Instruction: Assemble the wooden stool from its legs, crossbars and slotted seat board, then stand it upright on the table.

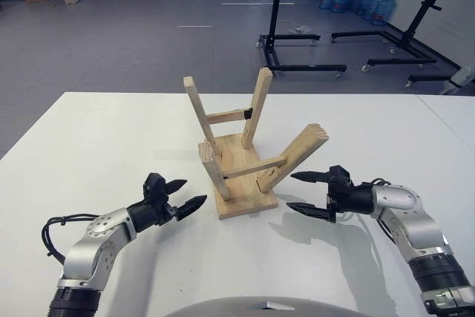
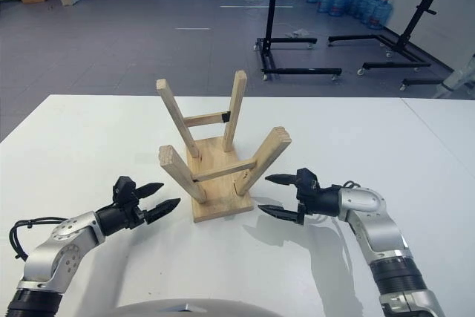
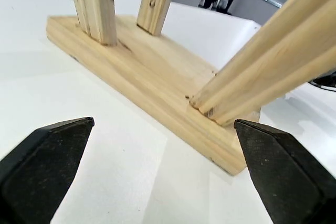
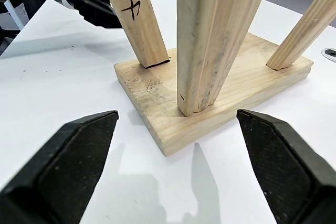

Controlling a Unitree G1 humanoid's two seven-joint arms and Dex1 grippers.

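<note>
Both end effectors hang low over the counter with fingers spread wide, holding nothing. The left end effector and the right end effector flank the stool, which stands upside down between them on its seat board. Each board edge lies just beside one end effector, not touching, and about equally near. Farther off, four legs rise splayed upward, tied by crossbars. Judging by this, assembly looks done and flipping it upright is what's left.
</note>
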